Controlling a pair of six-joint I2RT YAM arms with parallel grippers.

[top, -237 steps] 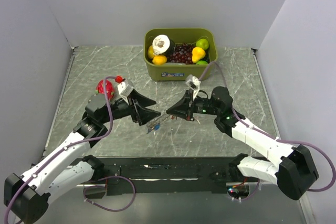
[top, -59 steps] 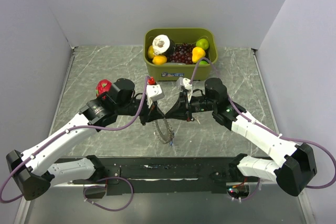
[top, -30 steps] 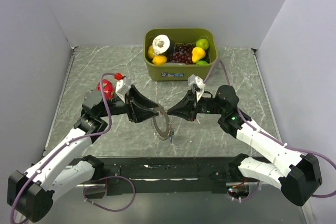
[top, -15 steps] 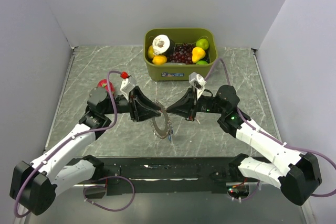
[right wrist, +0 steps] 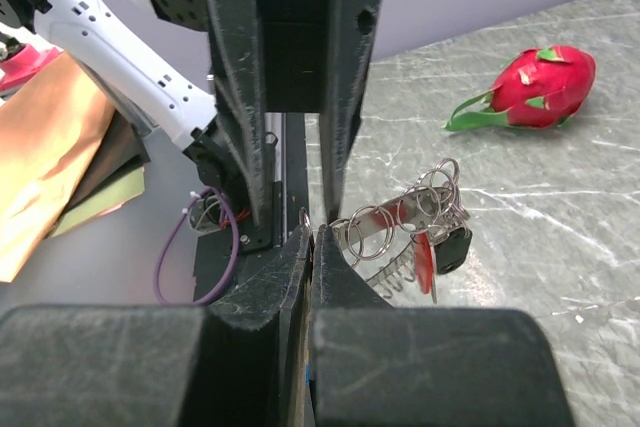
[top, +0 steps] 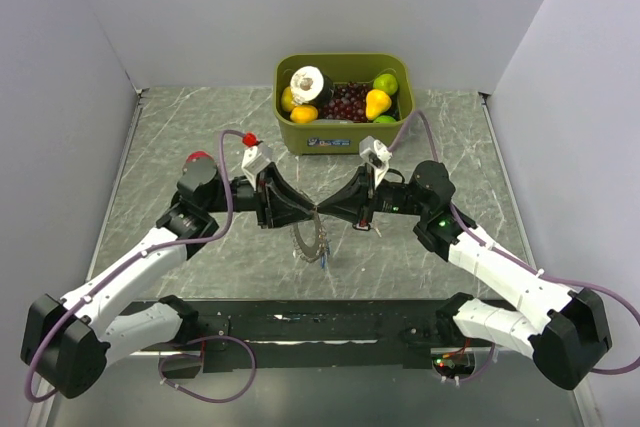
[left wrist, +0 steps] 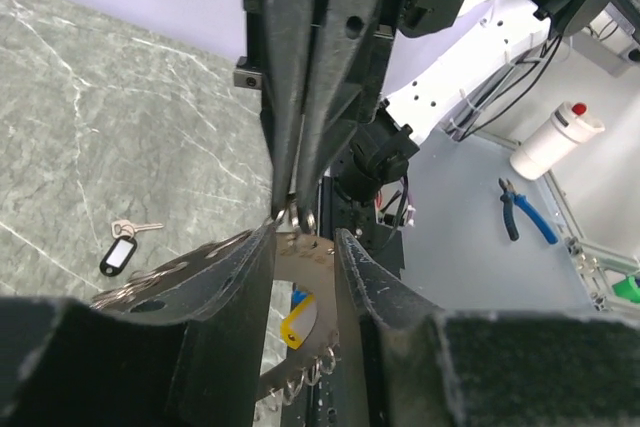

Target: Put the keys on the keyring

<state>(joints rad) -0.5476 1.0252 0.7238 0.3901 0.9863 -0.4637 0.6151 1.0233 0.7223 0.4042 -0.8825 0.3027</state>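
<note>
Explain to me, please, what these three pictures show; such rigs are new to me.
Two robot arms stand on a marble table. One picture looks down from above; the other two come from wrist cameras, each showing its own fingers. The left gripper and right gripper meet tip to tip at the keyring, which hangs below them with keys attached. The right is pinched shut on it; the left's grip is unclear. A black-tagged key, a dragon fruit and a green bin of fruit rest on the table.

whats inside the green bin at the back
Fruit: dark grapes, a yellow pear, a green apple, an orange piece, plus a white-and-black round object. The bin's floor beneath them is covered.
</note>
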